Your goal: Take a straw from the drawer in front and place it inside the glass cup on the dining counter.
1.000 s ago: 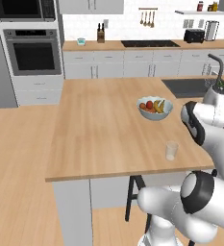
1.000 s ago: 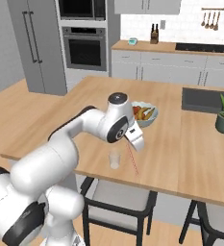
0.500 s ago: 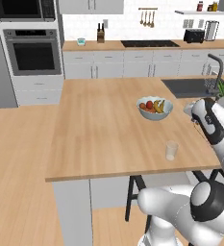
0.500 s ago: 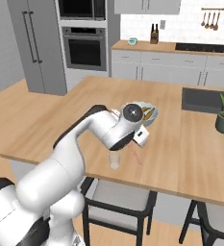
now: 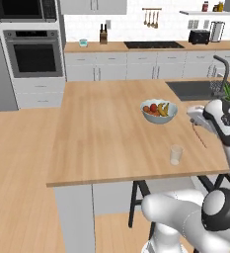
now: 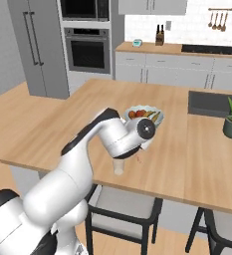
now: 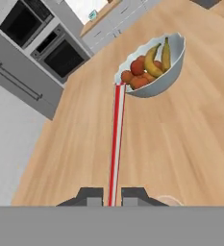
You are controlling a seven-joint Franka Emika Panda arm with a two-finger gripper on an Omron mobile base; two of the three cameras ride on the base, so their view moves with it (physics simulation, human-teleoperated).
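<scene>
Change since a second ago: the arm has shifted slightly over the dining counter [image 5: 106,128], carrying the gripper [image 7: 112,196], still beside the glass cup [image 5: 175,154], a little toward the fruit bowl.

Gripper: fingers clenched on the straw [image 7: 116,139], which runs out from between the tips toward the fruit bowl [image 7: 154,67]. In the left base view the straw [image 5: 199,137] slants down from the hand, above the counter and right of the cup.

Glass cup: upright near the counter's front edge, in front of the fruit bowl, empty; its rim shows just beside the finger tips in the hand view.

Risks, as judged:
- Straw's free end misses the narrow mouth, since the straw is off to the cup's side.
- Slanted tip nudges the rim and tips the light cup.
- Released at a lean, the long straw could topple the cup or fall out.
</scene>
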